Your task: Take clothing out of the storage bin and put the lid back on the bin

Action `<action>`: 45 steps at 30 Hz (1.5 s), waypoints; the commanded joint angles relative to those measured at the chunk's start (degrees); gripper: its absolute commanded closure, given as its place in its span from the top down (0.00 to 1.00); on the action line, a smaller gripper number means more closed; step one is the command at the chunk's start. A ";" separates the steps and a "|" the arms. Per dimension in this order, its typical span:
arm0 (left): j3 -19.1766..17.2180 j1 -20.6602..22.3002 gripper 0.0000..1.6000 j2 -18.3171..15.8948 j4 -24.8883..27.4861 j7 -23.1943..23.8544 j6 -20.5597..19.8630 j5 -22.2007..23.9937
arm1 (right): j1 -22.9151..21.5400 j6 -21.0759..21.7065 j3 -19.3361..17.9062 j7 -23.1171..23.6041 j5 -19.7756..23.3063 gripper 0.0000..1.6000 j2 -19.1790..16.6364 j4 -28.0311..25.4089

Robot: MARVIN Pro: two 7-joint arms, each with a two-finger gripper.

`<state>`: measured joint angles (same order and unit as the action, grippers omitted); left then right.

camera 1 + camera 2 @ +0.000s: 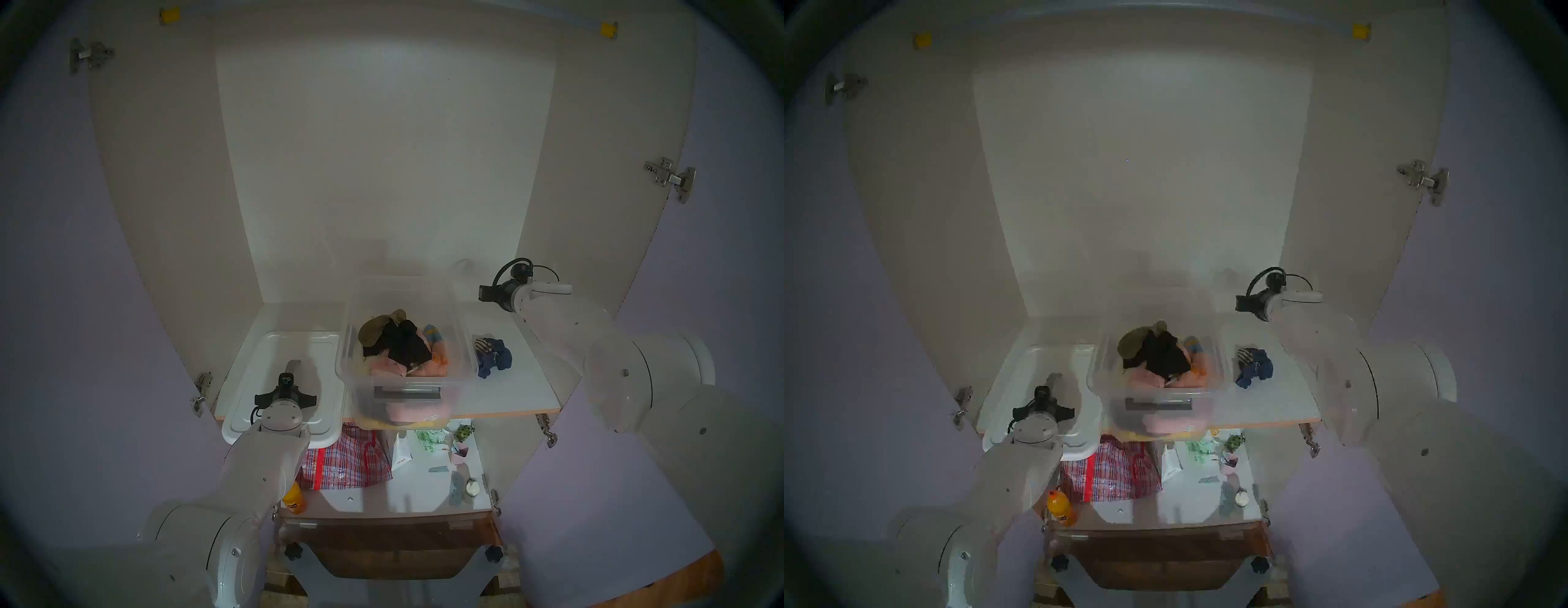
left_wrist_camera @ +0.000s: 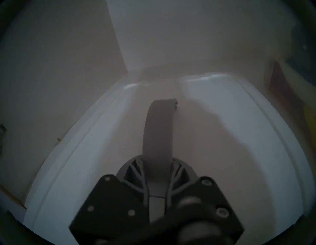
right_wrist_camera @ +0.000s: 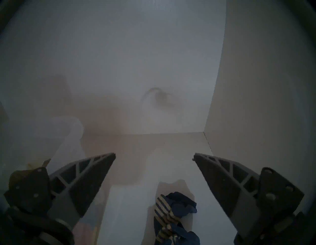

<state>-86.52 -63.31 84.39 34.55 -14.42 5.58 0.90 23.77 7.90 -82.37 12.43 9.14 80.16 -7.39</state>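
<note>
The white lid (image 1: 259, 365) lies on the shelf left of the storage bin (image 1: 345, 365), its front end past the shelf edge. My left gripper (image 1: 287, 384) is shut on the lid's grey strap handle (image 2: 159, 130), which arches up from the lid (image 2: 230, 140). The clear bin stands open, grey latch bar (image 1: 407, 392) at its front. The navy clothing bundle (image 1: 492, 354) with its striped part lies on the shelf right of the bin. My right gripper (image 3: 153, 156) is open and empty, above and behind the bundle (image 3: 176, 213).
The bin holds a black garment (image 1: 405, 346), pink cloth (image 1: 390, 367) and an olive piece (image 1: 373, 331). The cabinet's back and side walls enclose the shelf. On the lower shelf are a red plaid bag (image 1: 343, 458), an orange bottle (image 1: 294, 501) and small items.
</note>
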 commanded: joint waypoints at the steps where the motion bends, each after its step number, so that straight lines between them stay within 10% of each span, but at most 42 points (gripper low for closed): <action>1: -0.66 1.71 0.00 -0.26 5.78 -1.92 3.67 -0.03 | -1.97 -0.89 0.05 0.05 -0.07 1.00 0.03 -1.36; 12: -0.02 -2.95 0.00 -0.84 20.02 -4.75 2.81 -1.67 | -2.02 -1.06 0.10 -0.17 -0.18 1.00 0.04 -1.40; 20: 3.69 -8.03 0.00 -4.09 31.75 -9.14 -7.10 -8.96 | -2.02 -1.16 0.10 -0.21 -0.21 1.00 0.05 -1.39; 35: 11.74 -6.55 0.00 -6.27 35.95 -20.80 -8.75 -29.08 | -2.02 -1.05 0.09 -0.19 -0.20 1.00 0.04 -1.38; 45: 12.22 -2.93 0.00 -7.22 41.25 -21.39 -9.58 -32.22 | -2.02 -0.94 0.07 -0.16 -0.18 1.00 0.04 -1.36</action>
<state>-74.70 -70.32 77.94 70.88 -34.82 -4.07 -29.13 23.71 7.84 -82.36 12.37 9.06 80.11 -7.40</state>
